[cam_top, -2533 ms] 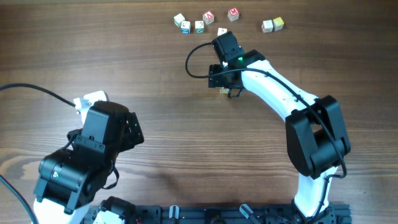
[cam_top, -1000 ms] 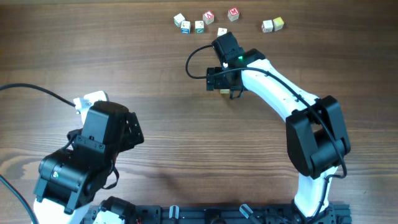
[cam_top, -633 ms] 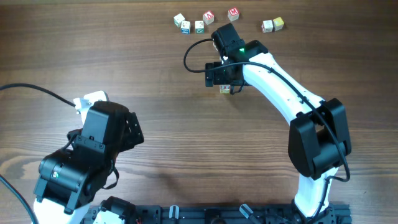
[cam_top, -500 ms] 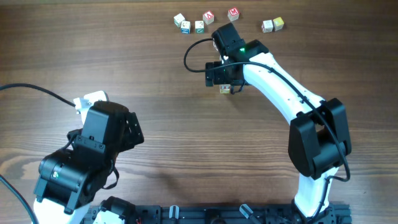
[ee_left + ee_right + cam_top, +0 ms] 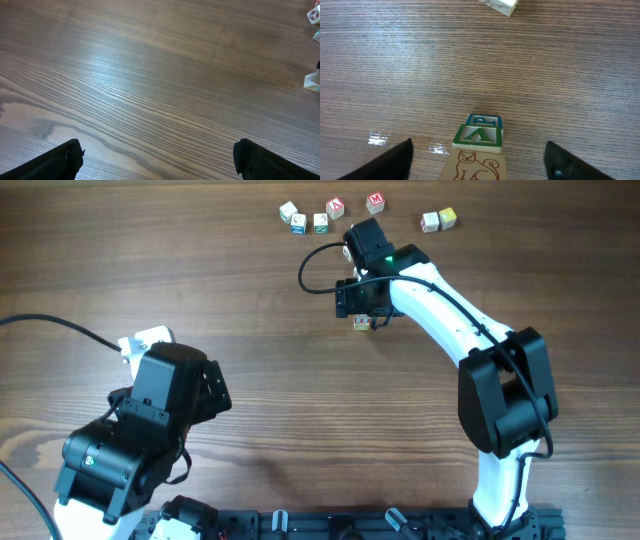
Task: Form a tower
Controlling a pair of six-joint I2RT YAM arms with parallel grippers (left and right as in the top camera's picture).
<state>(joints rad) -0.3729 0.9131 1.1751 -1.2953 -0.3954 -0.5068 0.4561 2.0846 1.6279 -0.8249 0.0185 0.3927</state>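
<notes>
Locate the tower [image 5: 479, 136] between the fingers of the right claw [image 5: 477, 150], toward the far middle of the counter [image 5: 280, 380], just short of a row of loose cubes [image 5: 335, 208]. It is a narrow stack of cream wooden cubes. In the right wrist view, the printed faces show a brown animal outline, a green A and a blue P. Its long axis stands upright, base on the counter. The right claw is spread, both fingers clear of the stack. The left claw [image 5: 157, 160] is spread wide over bare wood.
</notes>
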